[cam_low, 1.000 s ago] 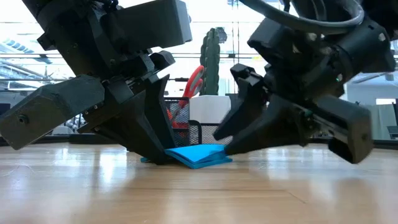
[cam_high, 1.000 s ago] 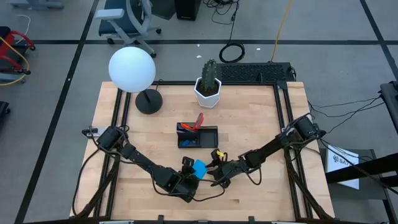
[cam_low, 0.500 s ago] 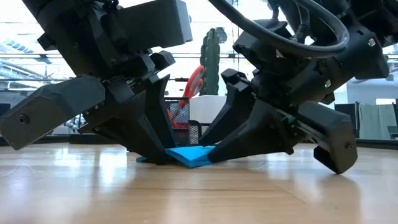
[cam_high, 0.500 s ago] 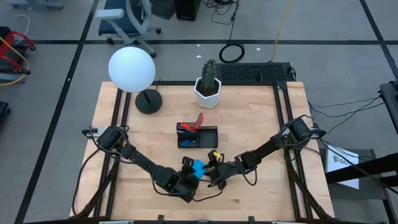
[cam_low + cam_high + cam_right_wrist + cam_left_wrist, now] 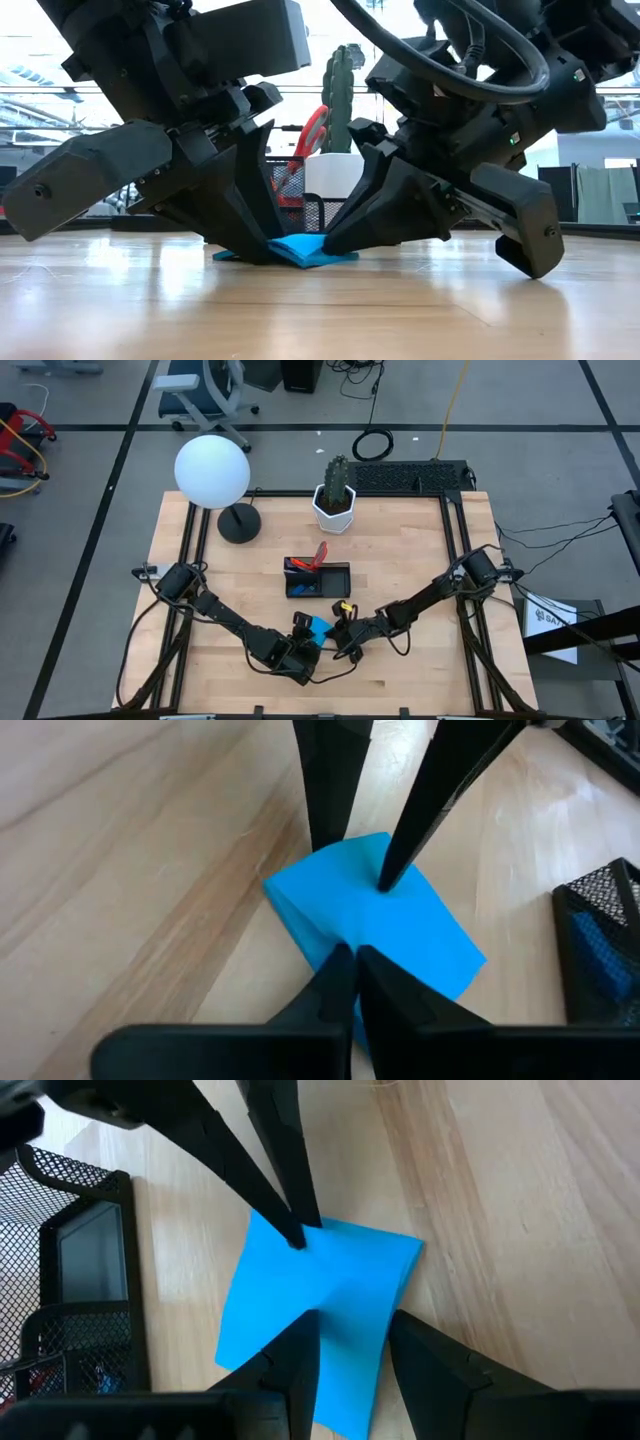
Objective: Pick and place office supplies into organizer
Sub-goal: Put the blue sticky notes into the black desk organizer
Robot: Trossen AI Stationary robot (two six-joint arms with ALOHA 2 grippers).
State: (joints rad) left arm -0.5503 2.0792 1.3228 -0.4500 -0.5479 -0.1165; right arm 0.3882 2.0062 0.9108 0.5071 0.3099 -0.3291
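Right wrist view: the right gripper [image 5: 347,960] has its fingertips pinched together on the bright blue square pad [image 5: 375,918]; the left gripper [image 5: 350,1330], fingers parted, straddles its opposite edge. Pad lies on the wooden table [image 5: 420,540], near the black mesh organizer [image 5: 335,575].

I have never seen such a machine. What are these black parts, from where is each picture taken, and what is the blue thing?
Two robot arms work at a wooden table. One picture looks down from above, one looks level across the tabletop, and two come from cameras on the wrists. The blue thing is a square pad lying on the table. The left gripper has one finger on the pad and one beside it, apart. The right gripper has its fingers shut, tips on the pad; nothing is lifted. Behind stand a black mesh organizer with red-handled scissors, a potted cactus and a globe lamp.
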